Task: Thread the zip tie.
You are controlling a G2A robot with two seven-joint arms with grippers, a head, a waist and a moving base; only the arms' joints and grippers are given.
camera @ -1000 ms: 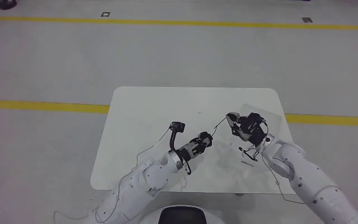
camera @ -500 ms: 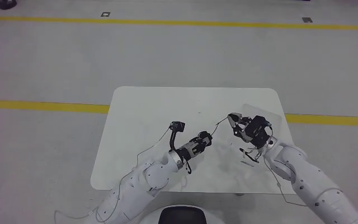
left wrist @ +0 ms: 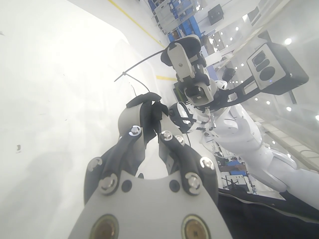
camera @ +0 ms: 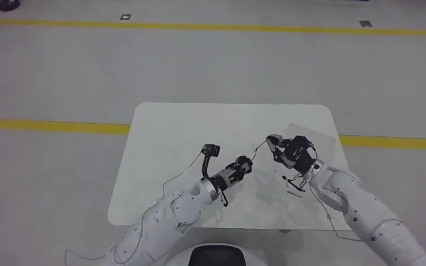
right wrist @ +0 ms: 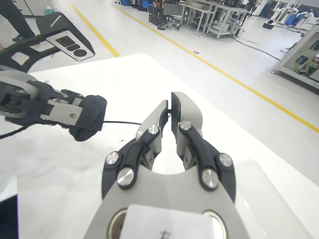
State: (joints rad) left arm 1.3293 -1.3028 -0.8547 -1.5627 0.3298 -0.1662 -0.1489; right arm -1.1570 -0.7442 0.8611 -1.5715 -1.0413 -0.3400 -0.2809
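Note:
A thin black zip tie (camera: 259,149) hangs in the air over the white table (camera: 173,133), stretched between my two grippers. My left gripper (camera: 246,161) is shut on one end of it, its black-covered fingertips (left wrist: 152,103) pinched together. My right gripper (camera: 271,141) is shut on the other end, the strap (right wrist: 122,122) leaving its closed pads (right wrist: 170,109) sideways toward the left gripper (right wrist: 96,121). In the left wrist view the zip tie (left wrist: 142,62) runs from the right gripper (left wrist: 168,50) to its small head (left wrist: 123,73), and a short tip pokes out past it.
A clear sheet (camera: 318,135) lies on the table's right part beneath the right arm. A few tiny black bits (camera: 293,193) lie near the table's front right. The table's left half (camera: 160,173) is bare, with rounded corners and open floor all around.
My right gripper has shifted slightly toward the left gripper with the zip tie in it. The left arm has kept still.

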